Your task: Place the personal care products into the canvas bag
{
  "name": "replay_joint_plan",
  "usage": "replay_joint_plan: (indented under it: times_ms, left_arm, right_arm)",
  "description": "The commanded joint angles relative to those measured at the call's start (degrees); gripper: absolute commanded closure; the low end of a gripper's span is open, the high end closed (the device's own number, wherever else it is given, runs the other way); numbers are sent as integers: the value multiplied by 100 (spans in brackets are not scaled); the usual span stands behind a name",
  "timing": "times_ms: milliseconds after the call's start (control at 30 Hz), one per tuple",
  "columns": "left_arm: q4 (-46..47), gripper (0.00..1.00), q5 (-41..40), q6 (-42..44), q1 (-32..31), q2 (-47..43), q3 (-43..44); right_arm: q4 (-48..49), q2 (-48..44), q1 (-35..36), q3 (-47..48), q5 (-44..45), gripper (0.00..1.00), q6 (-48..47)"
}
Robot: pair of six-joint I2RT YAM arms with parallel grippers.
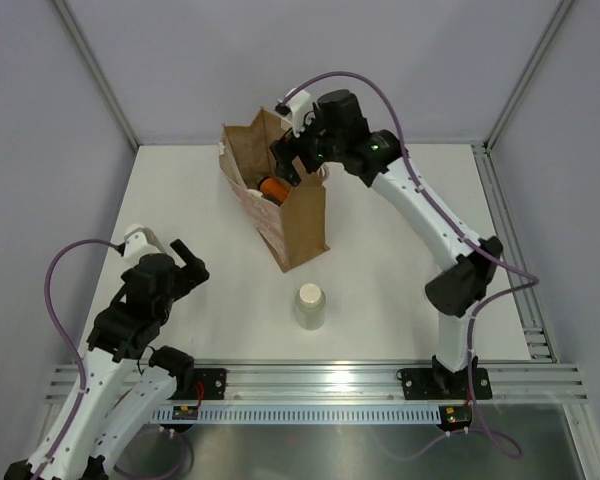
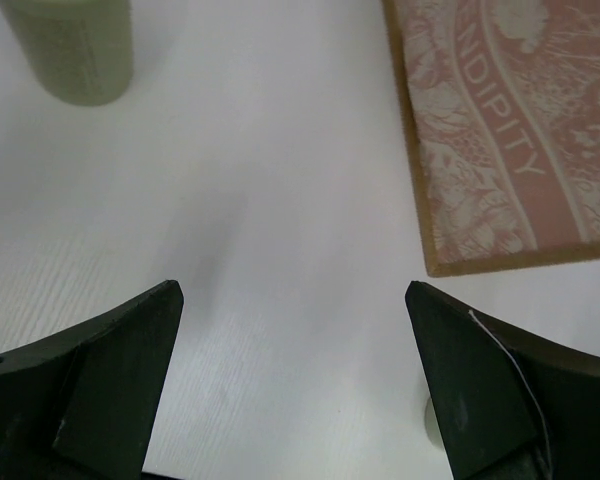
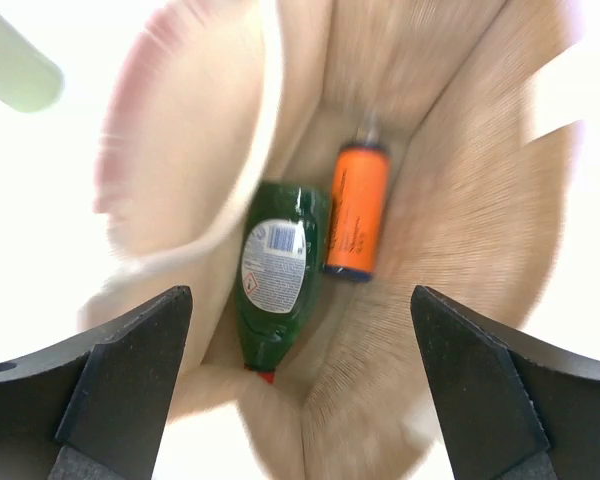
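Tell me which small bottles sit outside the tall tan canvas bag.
The two cream cylindrical bottles, standing upright on the white table near the tan canvas bag; the orange bottle and the green red-capped bottle lie inside it.

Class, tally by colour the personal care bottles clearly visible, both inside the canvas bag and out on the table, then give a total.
Orange bottle: 1
Green bottle: 1
Cream bottle: 2
Total: 4
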Motion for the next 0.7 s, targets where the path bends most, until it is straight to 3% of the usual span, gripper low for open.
replay_joint_plan:
  times_ms: [0,167,200,300,500,667]
  left_arm:
    - [-323,1,-964,-552,3,279,429]
    - [-324,1,-1368,-711,20,1184,737]
    - [-297,1,-1430,-668,29,1342,781]
    - [-139,1,-1764,-518,248,2018,957]
    - [476,1,-1580,307,1250,2846,905]
    - [1362,1,-1134,1028,1750,3083,623]
  right_arm:
    - [-169,-1378,-141,-128,-778,0,-463]
    - [-520,-2672,-728,-1576,-1816,0,-683]
    - [-591,-3065,-904,-1831,-2392,0,-709]
    - [-399,-4031,-1545,-3689,-3291,1,-753]
    - [128,-6275,-1846,-6355,-4023,1,-1333]
    - [349,-7172,-2224,-7343,-4235,0,-1404]
